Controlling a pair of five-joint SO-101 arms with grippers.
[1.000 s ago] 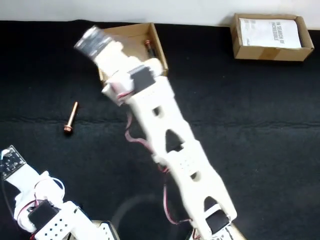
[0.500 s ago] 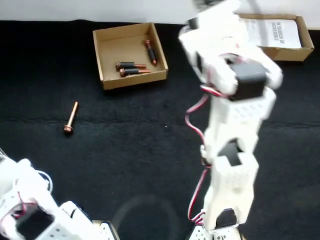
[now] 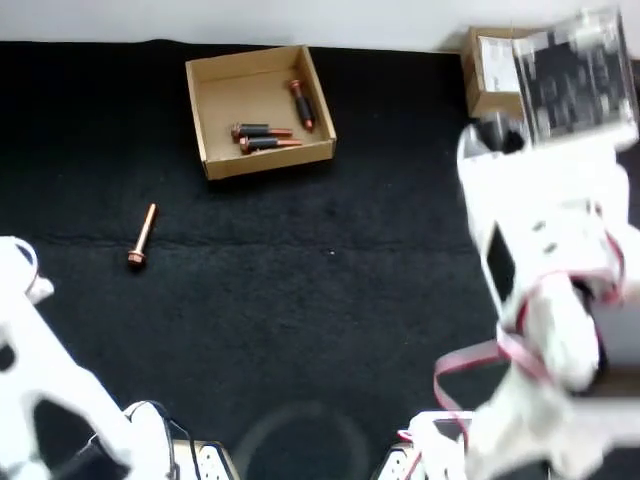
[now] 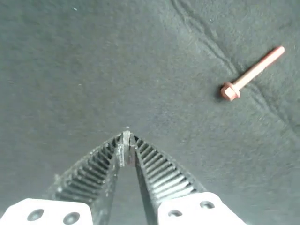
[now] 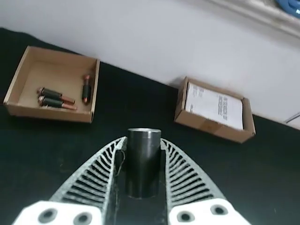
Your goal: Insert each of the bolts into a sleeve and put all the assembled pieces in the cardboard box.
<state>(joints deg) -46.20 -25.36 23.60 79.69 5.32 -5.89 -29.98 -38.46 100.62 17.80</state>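
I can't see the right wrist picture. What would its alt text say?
The right gripper clasps a dark sleeve between its ribbed fingers, above the black table. Beyond it, an open cardboard box holds three assembled pieces, and a second box holds a printed sheet.

Left gripper [image 4: 126, 146] pinched closed, right gripper [image 5: 143, 140] — arm raised high — clamped round a sleeve [image 5: 144, 164].

This is looking like a small robotics lab: white arms [image 3: 545, 200] with loose wires [image 3: 470, 356] are standing on a black cloth [image 3: 330, 320], and a cardboard box [image 3: 225, 95] is holding metal parts [image 3: 265, 138].
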